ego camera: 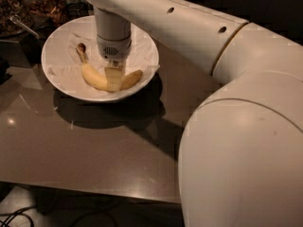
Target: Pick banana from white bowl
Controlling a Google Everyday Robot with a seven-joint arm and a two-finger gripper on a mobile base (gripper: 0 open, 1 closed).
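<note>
The pale-yellow banana point(93, 78) lies curved in the white bowl point(47, 51), on crumpled white paper, with its dark stem tip pointing to the back left. My gripper point(113, 79) hangs straight down from the white wrist point(113, 32) and sits on the middle of the banana, covering that part. The banana rests on the paper at the bowl's front.
The bowl stands at the back left of a dark glossy table point(94, 145). Dark containers with food and a utensil point(21, 25) sit behind the bowl at the far left. My large white arm point(246, 141) fills the right side of the view. The table's front edge is near.
</note>
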